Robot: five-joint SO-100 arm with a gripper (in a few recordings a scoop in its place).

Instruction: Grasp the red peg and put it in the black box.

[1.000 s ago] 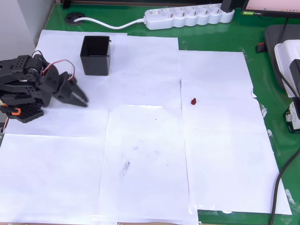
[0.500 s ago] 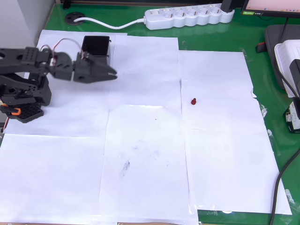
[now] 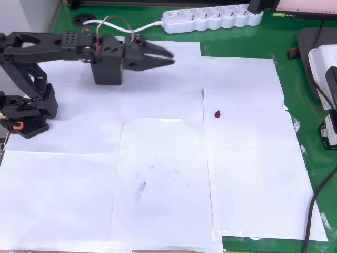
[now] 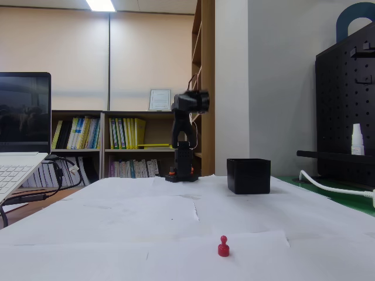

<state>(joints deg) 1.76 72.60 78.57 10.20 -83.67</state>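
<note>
The red peg [image 3: 217, 114] stands upright on the white paper, right of centre in the overhead view, and near the front in the fixed view [image 4: 223, 246]. The black box [image 3: 108, 75] sits at the back left, its open top partly hidden under my arm; in the fixed view the box [image 4: 249, 175] stands right of the arm's base. My gripper [image 3: 171, 57] is raised, stretched out to the right past the box, far left of and behind the peg. Its jaws are open with nothing between them. In the fixed view the gripper [image 4: 191, 100] is blurred and high above the table.
White paper sheets [image 3: 158, 174] cover a green mat. A white power strip [image 3: 210, 18] and its cable lie along the back edge. A white device [image 3: 324, 68] and black cables sit at the right edge. A laptop [image 4: 17, 146] stands at the left of the fixed view.
The arm has lifted and stretched rightward, from low beside its base left of the box to over and past the box. The peg and the box have not moved.
</note>
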